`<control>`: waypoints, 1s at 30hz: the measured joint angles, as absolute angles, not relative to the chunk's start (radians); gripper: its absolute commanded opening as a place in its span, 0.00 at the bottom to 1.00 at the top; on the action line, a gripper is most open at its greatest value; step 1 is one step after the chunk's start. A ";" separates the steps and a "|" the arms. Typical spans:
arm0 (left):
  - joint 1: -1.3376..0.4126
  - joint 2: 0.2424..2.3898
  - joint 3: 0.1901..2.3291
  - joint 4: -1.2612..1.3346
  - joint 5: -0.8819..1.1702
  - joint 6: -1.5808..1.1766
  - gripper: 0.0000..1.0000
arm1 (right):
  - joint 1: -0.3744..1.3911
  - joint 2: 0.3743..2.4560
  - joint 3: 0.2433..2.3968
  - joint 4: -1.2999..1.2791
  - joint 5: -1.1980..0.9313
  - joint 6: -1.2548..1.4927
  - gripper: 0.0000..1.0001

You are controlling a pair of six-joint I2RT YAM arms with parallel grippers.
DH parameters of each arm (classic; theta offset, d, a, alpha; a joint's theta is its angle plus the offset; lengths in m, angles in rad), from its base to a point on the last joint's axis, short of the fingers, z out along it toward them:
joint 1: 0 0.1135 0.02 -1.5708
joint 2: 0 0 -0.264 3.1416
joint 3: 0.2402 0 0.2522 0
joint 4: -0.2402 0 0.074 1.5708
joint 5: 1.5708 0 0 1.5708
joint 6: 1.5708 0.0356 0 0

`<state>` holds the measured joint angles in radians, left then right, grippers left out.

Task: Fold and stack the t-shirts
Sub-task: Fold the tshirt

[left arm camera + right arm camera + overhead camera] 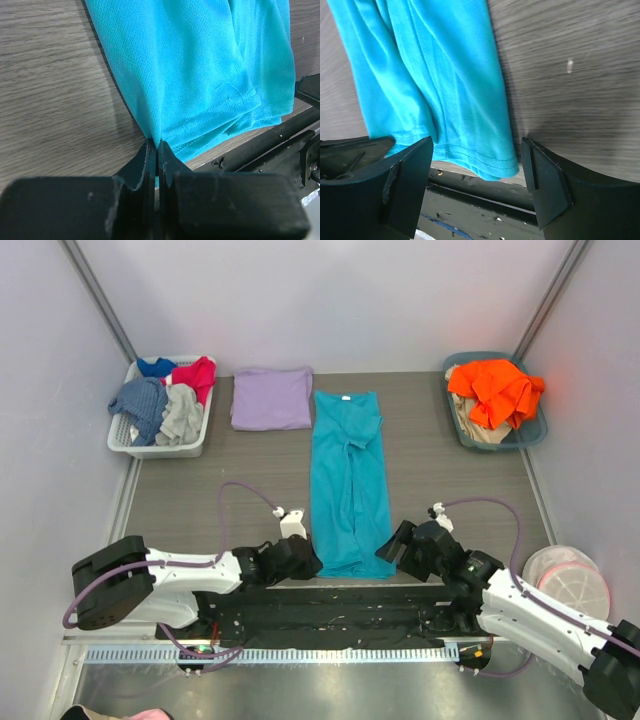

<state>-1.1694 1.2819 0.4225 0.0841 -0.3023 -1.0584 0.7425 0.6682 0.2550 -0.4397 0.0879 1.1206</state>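
The teal t-shirt [348, 485] lies folded into a long narrow strip down the table's middle, white neck label at the far end. The lavender t-shirt [271, 398] lies folded at the far left of it. My left gripper [305, 558] is shut on the teal shirt's near left hem corner [156, 137]. My right gripper [395, 545] is open, its fingers [410, 170] either side of the shirt's near right hem corner [490, 162], which lies just short of the table edge.
A white basket [125, 440] with red, blue and grey garments stands at the far left. A teal bin [535, 435] with an orange garment stands at the far right. A pink-rimmed round container [567, 578] sits near right. A black rail [330, 615] runs along the near edge.
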 measured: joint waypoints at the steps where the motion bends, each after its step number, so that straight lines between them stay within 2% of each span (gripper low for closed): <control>1: -1.169 1.282 0.422 0.084 -0.303 -1.058 0.03 | 0.743 0.668 0.250 -0.426 0.082 1.125 0.79; 24: -1.169 1.287 0.422 0.085 -0.303 -1.062 0.01 | 0.753 0.751 0.264 -0.399 0.026 1.116 0.64; 30: -1.169 1.287 0.422 0.085 -0.303 -1.063 0.00 | 0.764 0.793 0.267 -0.377 -0.004 1.111 0.50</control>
<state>-1.1694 1.2873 0.4225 0.0849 -0.3027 -1.0630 0.7643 0.7933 0.2672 -0.3775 -0.0044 1.1114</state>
